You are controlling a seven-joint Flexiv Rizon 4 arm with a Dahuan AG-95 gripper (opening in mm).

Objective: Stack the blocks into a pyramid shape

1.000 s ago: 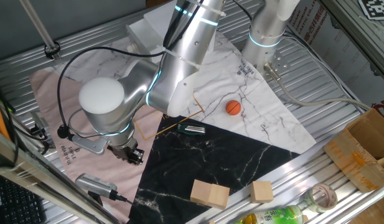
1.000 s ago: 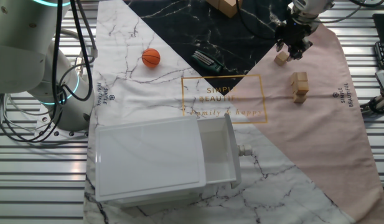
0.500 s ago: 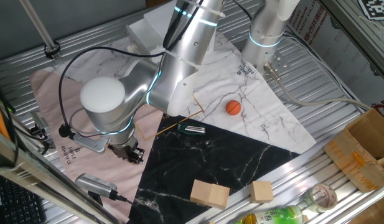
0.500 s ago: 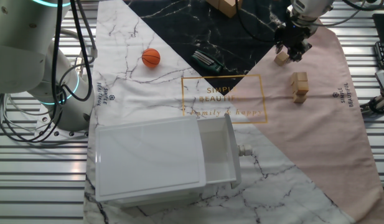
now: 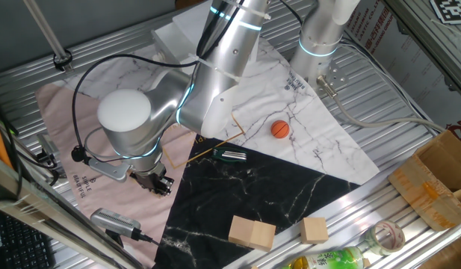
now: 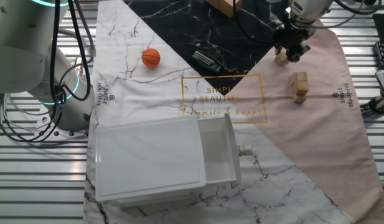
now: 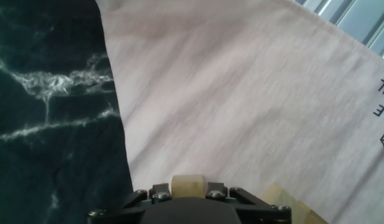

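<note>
Tan wood showed in two spots on the pink cloth (image 6: 322, 130). One loose block (image 6: 280, 58) lay near the edge of the black mat (image 6: 241, 31). A little stack (image 6: 299, 86) of blocks stood apart from it, further out on the pink. I could not count how many cubes were in the stack. Other blocks were in sight on the black mat.

The gripper (image 6: 291, 45) hung right by the loose block. In the other fixed view the block peeked out just below and to the left of the fingers, so close that I could not tell if they touched it. The block was a cube, so it had no long side to line up with.

In the hand view a pale bit showed low down between the finger parts, over the pink cloth. It might have been a block, but I could not be sure. The jaws were partly open.

The arm (image 5: 215, 82) bent down from the back of the table and reached over the cloth, with its hand pointed down. The stack was the nearest place to carry a block.
</note>
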